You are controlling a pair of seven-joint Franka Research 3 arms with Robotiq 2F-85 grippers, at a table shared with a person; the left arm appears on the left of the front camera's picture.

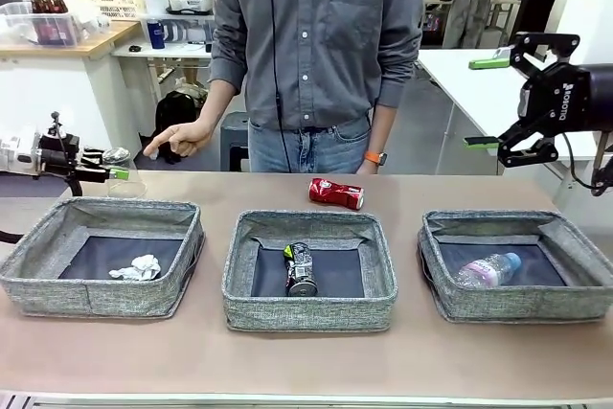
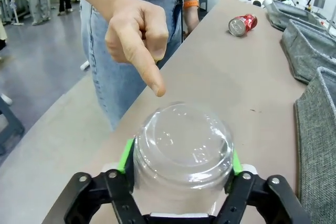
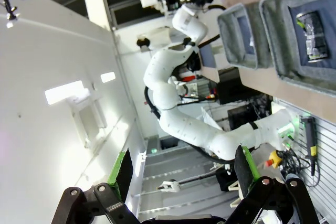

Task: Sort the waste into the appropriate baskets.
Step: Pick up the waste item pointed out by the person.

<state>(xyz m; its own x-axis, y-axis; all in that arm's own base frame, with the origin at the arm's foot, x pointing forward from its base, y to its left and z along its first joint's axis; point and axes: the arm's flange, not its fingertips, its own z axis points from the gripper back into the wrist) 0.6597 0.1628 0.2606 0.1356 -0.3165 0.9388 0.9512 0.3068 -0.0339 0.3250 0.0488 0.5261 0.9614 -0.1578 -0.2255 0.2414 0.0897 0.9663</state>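
I read left claw clamped on the cup, at the table's far-left edge beyond bin 1; right claw wide, raised; red can beyond bin 2

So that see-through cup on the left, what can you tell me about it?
The cup is clear, thin plastic, round and uncrushed. It looks to stand mouth down on the table, just beyond the left basket. The left gripper has its green pads against the cup's two sides. A person's finger points at it, not touching.
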